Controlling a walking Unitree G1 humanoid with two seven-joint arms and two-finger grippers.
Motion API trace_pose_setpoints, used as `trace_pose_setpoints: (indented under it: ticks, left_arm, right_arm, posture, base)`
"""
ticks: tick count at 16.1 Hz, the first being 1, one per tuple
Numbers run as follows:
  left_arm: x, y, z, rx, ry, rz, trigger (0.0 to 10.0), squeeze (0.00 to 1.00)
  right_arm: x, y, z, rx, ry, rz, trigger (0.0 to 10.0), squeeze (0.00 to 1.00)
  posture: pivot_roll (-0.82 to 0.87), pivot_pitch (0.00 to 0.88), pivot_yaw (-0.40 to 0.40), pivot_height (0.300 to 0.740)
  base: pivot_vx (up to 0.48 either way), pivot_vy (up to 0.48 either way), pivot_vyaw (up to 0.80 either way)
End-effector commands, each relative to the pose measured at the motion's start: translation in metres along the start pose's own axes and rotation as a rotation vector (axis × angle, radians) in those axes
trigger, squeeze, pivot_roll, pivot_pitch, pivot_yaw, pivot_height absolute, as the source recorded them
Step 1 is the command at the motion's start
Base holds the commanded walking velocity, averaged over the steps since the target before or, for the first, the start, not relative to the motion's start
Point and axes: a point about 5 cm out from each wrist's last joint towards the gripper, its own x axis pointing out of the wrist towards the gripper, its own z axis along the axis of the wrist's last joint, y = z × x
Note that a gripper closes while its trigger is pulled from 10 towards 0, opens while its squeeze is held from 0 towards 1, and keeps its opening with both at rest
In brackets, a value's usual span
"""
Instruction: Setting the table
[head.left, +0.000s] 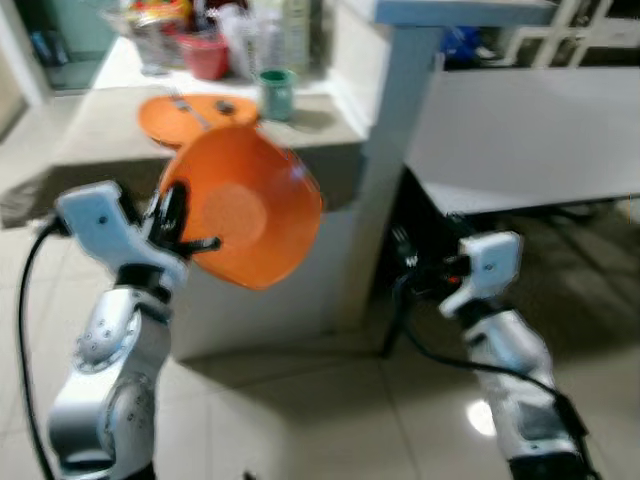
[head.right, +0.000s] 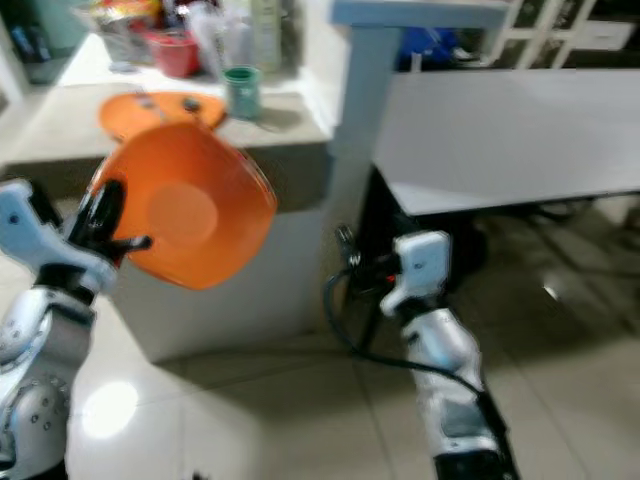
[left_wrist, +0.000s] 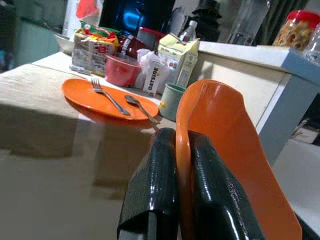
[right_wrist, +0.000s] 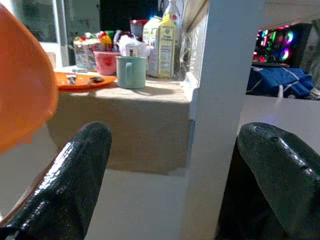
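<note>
Left gripper (head.left: 180, 225) was pinching the orange bowl (head.left: 250, 205) by its rim, held tilted in the air just short of the counter (head.left: 100, 130). Orange plate (head.left: 185, 115) with fork and spoon sat ahead. Right gripper (right_wrist: 175, 175) hung lower, fingers spread, holding nothing.

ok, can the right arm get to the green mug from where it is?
Probably not yet. The right gripper is open and empty but is held in front of the pillar, a little above counter height; the green mug sits on the counter.
</note>
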Motion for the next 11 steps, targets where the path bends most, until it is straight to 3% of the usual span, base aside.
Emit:
trace_pose_setpoints:
  ticks: [1,11]
  left_arm:
    - [0.002,-0.005,0.001,0.004,-0.013,-0.013,0.0,0.0]
    - [0.007,0.003,-0.022,0.037,0.078,0.055,0.0,0.0]
  right_arm:
    - [0.0,-0.006,0.002,-0.024,0.002,-0.011,10.0,0.0]
    - [-0.008,-0.01,-0.002,-0.069,0.05,-0.036,10.0,0.0]
  posture:
    - [-0.08,0.0,0.008,0.74]
    - [-0.11,0.002,0.036,0.74]
  base:
    - [0.0,-0.424,0.0]
    - [0.274,-0.39,0.58]
